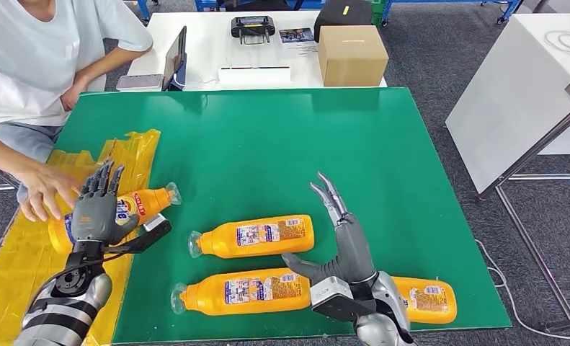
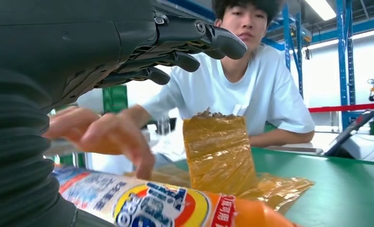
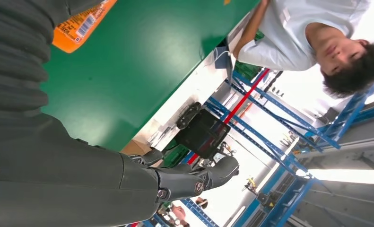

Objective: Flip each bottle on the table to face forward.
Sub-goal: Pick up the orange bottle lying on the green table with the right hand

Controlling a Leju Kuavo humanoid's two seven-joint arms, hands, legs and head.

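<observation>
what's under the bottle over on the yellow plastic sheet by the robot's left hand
The bottle lies across the edge of the yellow plastic sheet, its cap end out over the green table. The left hand covers its middle, and a person's hand is by its base end.

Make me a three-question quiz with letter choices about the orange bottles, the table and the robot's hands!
1. Where does the bottle by the left hand lie?
A. partly on the yellow plastic sheet
B. on the cardboard box
C. on the floor

2. How many orange bottles are on the green table?
A. two
B. four
C. six

3. What is the right hand doing?
A. squeezing a bottle
B. holding nothing, fingers spread
C. holding the box

Answers:
1. A: the leftmost bottle rests across the sheet's edge, a person's hand touching it.
2. B: leftmost, middle bottle, front bottle, right bottle.
3. B: its fingers point up above the bottles, with nothing between them.
</observation>
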